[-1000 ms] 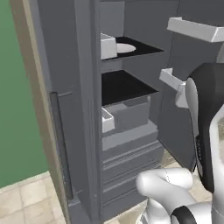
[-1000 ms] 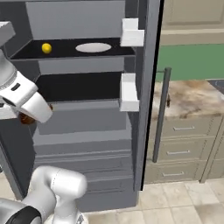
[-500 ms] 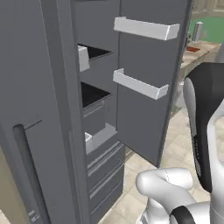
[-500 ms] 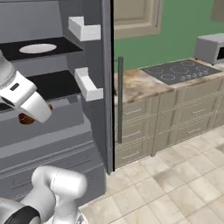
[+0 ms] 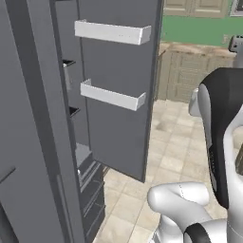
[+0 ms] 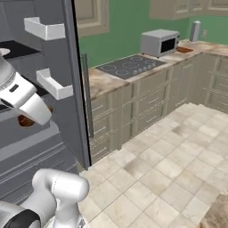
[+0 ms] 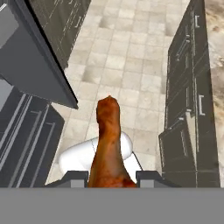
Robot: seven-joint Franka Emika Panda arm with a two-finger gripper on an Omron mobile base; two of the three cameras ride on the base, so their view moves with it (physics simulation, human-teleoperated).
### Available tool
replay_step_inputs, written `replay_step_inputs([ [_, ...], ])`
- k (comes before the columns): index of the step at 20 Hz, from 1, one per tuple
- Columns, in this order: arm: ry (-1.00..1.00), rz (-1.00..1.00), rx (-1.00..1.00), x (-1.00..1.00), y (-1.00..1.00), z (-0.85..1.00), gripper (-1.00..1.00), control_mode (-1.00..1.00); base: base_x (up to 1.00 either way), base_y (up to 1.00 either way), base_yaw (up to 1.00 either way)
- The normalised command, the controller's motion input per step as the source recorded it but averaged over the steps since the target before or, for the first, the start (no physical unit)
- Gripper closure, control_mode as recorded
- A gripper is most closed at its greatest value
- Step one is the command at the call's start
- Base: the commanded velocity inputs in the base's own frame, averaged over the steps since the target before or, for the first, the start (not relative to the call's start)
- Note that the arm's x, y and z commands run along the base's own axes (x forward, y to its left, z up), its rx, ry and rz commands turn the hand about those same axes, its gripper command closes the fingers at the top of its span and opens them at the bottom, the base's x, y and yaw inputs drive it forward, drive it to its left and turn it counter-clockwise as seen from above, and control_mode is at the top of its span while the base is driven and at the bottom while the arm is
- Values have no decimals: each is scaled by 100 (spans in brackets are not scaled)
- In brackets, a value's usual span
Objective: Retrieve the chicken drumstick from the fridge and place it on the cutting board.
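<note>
Hand view: the gripper (image 7: 111, 177) is clamped on the chicken drumstick (image 7: 108, 144), which juts straight out ahead of it, the open fridge (image 7: 30, 83) to its left.

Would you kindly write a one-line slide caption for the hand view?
The hand grips the chicken drumstick above the tiled floor, beside the open fridge.

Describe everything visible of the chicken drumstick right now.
The chicken drumstick is a glossy reddish-brown roasted piece, elongated, its narrower knobbed end pointing away from the hand camera and its thicker end down between the fingers of the gripper, which is shut on it. It hangs above the tiled floor. In the right base view a brown bit peeks out below the white hand.
</note>
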Motion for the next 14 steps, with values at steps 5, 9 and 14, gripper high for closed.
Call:
replay_step_inputs([
  [5, 0, 0, 0, 0, 0, 0, 100, 100, -19, -47, -54],
  [9, 0, 0, 0, 0, 0, 0, 100, 100, 52, -37, -56],
  [14, 0, 0, 0, 0, 0, 0, 100, 100, 83, -30, -42],
])
